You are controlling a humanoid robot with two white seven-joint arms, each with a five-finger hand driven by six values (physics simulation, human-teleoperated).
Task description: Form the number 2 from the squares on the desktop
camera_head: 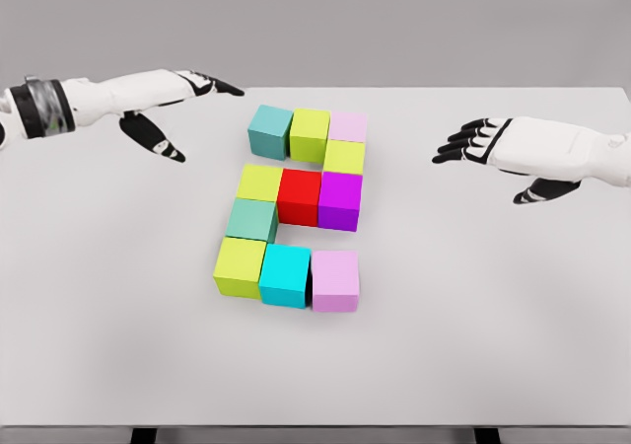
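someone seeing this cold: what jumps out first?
The bright blocks mid-table, packed into a figure 2, with the red block at its centre and a cyan block in the bottom row. Then the two white arms flanking it: left hand at upper left, right hand at right, both open and holding nothing.
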